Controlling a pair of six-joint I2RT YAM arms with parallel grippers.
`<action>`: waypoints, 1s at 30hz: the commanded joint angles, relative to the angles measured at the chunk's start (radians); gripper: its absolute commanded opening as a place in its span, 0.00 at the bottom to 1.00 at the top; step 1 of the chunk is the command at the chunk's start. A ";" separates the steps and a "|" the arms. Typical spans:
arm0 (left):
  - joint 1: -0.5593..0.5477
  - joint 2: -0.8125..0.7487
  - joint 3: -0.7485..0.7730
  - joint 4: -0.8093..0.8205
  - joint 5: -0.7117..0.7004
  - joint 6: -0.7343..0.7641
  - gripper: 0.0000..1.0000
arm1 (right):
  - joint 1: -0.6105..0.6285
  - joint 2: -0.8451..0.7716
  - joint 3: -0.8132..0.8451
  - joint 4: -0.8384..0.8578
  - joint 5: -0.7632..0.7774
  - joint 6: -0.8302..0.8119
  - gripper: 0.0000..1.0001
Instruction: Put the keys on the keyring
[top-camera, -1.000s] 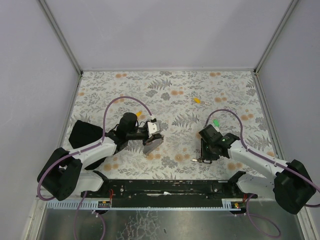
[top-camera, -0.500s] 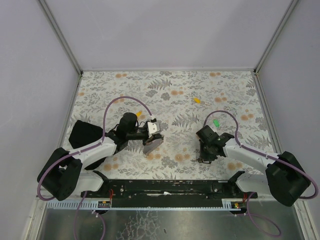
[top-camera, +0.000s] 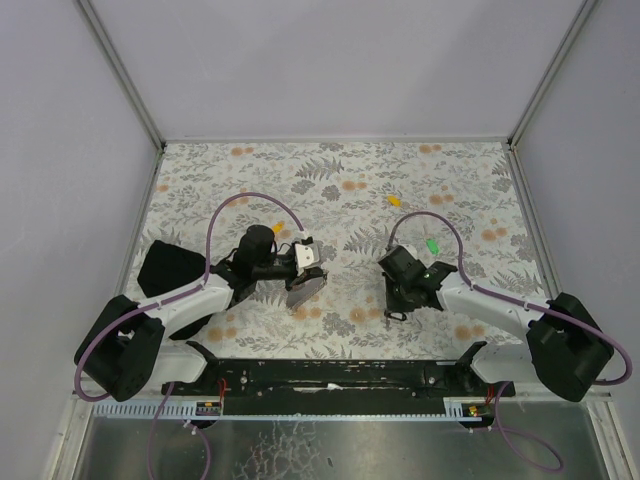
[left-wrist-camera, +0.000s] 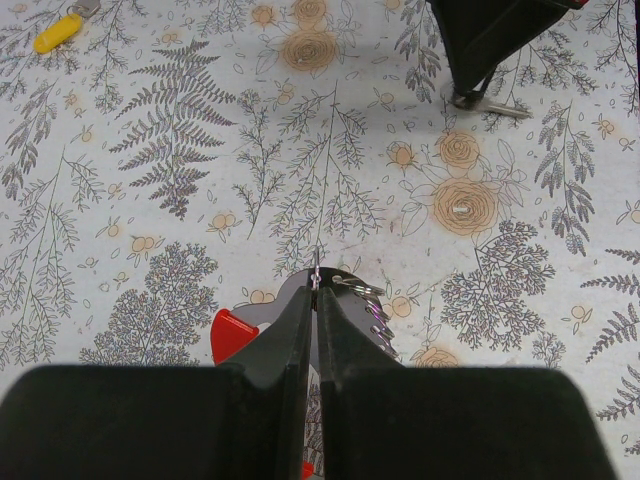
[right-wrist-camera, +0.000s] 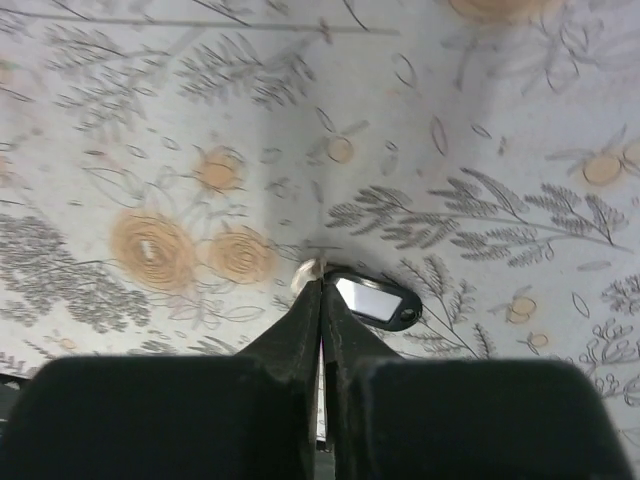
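Observation:
My left gripper (top-camera: 300, 273) is shut on the keyring (top-camera: 308, 291), well above the table near the centre. In the left wrist view the jaws (left-wrist-camera: 316, 290) pinch the grey fan-shaped piece (left-wrist-camera: 352, 300), with the red loop (left-wrist-camera: 232, 335) showing to the left. My right gripper (top-camera: 397, 311) is shut on the black-headed key (right-wrist-camera: 375, 300), whose silver end (right-wrist-camera: 308, 273) touches or nearly touches the table; it also shows in the left wrist view (left-wrist-camera: 495, 106). A yellow key (top-camera: 394, 200), a green key (top-camera: 432, 245) and an orange key (top-camera: 278, 228) lie loose on the table.
A black pouch-like object (top-camera: 170, 268) lies by the left arm. The floral table cover (top-camera: 340, 180) ends at grey walls on three sides. The yellow key also shows far off in the left wrist view (left-wrist-camera: 55, 32).
My right gripper has moved left with the black-headed key, closer to the left gripper. The left arm and the keyring have not moved.

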 joint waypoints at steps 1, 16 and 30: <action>0.000 -0.006 0.012 0.055 0.003 -0.004 0.00 | 0.022 -0.008 0.069 0.066 0.033 -0.063 0.03; 0.000 -0.005 0.011 0.056 0.000 -0.004 0.00 | 0.023 0.040 0.133 -0.008 0.018 -0.179 0.26; 0.001 -0.007 0.010 0.054 0.004 -0.004 0.00 | 0.024 0.148 0.142 0.014 -0.001 -0.151 0.21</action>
